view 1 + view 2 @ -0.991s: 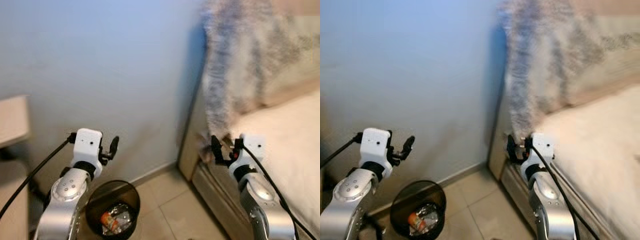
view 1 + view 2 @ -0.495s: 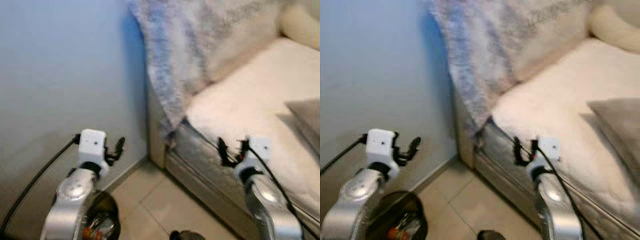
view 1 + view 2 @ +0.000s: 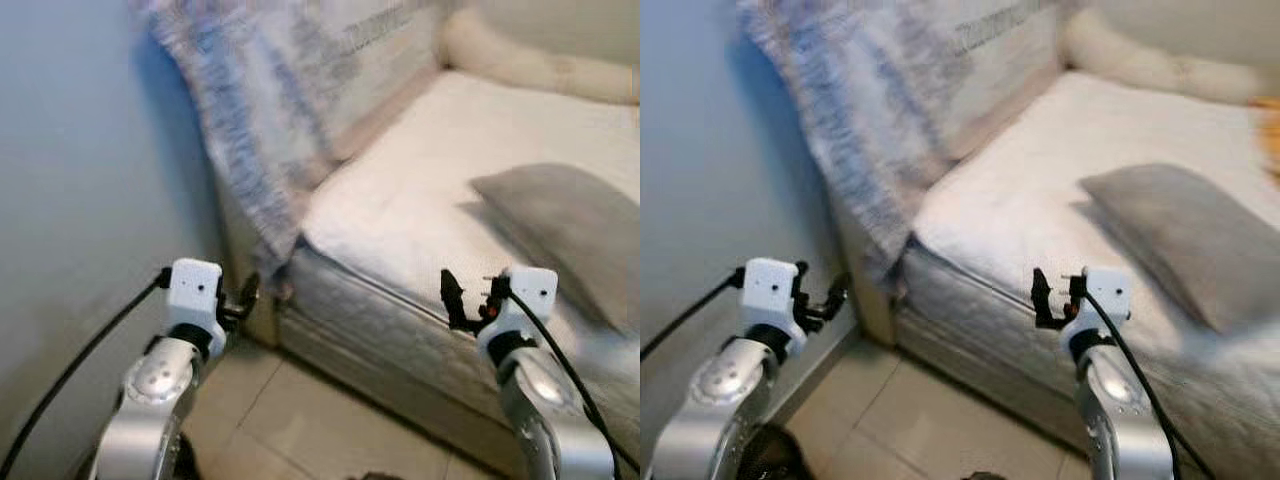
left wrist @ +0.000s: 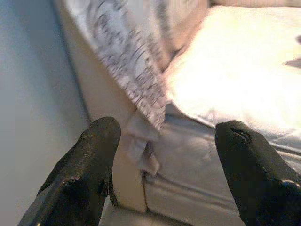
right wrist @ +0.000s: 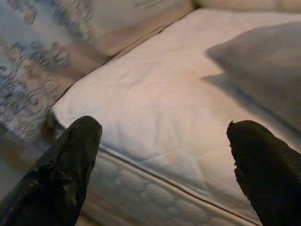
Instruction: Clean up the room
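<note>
Camera swung right: bin nearly gone, bed (image 3: 420, 200) ahead of both pincers. Left pincer (image 4: 164, 160) and right pincer (image 5: 164, 160) spread, empty. Step: searching; next, approach grey pillow (image 3: 565, 235).

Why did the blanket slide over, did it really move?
No. The patterned blanket hangs over the bed's end as before, by the wall; the whole picture shifted, so the camera turned.

My head cameras look down at the bed (image 3: 420, 200) corner, wall at frame left. Both wrist cameras face the mattress close up, sharing its white sheet (image 5: 155, 99).
</note>
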Controlling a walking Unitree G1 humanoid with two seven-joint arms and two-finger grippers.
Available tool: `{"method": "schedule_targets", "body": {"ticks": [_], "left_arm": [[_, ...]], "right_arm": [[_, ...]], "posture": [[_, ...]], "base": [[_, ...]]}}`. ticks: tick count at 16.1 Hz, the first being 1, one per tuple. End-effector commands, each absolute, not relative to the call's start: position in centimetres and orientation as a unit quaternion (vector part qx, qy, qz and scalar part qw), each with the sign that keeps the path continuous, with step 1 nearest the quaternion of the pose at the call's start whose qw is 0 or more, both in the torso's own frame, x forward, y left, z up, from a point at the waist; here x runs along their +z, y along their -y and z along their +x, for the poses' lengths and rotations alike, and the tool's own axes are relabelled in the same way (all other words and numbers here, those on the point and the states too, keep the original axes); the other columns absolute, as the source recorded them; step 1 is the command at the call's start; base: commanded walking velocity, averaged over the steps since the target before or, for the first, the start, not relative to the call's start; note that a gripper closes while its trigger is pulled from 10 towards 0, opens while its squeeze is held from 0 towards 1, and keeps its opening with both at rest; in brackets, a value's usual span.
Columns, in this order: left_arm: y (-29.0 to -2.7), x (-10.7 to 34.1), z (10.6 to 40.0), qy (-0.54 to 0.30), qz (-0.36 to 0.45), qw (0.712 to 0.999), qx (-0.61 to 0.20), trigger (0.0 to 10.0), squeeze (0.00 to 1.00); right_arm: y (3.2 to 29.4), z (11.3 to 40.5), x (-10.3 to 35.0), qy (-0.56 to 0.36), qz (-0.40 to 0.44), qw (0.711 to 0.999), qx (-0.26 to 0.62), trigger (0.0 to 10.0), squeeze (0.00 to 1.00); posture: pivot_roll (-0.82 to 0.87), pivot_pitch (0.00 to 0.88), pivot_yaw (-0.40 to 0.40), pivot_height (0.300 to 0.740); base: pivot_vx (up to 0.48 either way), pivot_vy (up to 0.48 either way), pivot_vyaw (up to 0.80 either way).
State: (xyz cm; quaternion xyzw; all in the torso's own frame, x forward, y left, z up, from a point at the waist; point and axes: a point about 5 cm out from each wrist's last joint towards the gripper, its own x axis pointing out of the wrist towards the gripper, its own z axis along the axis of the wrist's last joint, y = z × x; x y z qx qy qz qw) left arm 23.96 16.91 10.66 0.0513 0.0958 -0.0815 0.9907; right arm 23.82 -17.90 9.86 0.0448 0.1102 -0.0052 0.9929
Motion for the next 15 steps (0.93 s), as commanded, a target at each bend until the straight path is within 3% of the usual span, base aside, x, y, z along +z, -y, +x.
{"method": "schedule_targets", "body": {"ticks": [1, 10, 15], "left_arm": [[-16.88, 11.15, 24.23, -0.082, 0.055, 0.992, -0.080, 10.0, 0.00], [-16.82, 11.45, 24.37, -0.069, 0.067, 0.991, -0.097, 10.0, 0.00], [-16.76, 11.46, 24.35, -0.066, 0.066, 0.990, -0.110, 10.0, 0.00]], "right_arm": [[17.79, 23.87, 10.20, -0.103, 0.042, 0.994, -0.007, 10.0, 0.00], [18.08, 23.54, 9.59, -0.113, 0.039, 0.992, -0.027, 10.0, 0.00], [18.17, 23.33, 9.27, -0.117, 0.038, 0.992, -0.032, 10.0, 0.00]], "posture": [[-0.02, 0.000, -0.001, 0.740], [-0.01, 0.000, -0.003, 0.740], [-0.01, 0.000, -0.002, 0.740]], "base": [[0.000, 0.000, -0.80], [0.000, 0.000, -0.80], [0.290, 0.000, -0.80]]}}
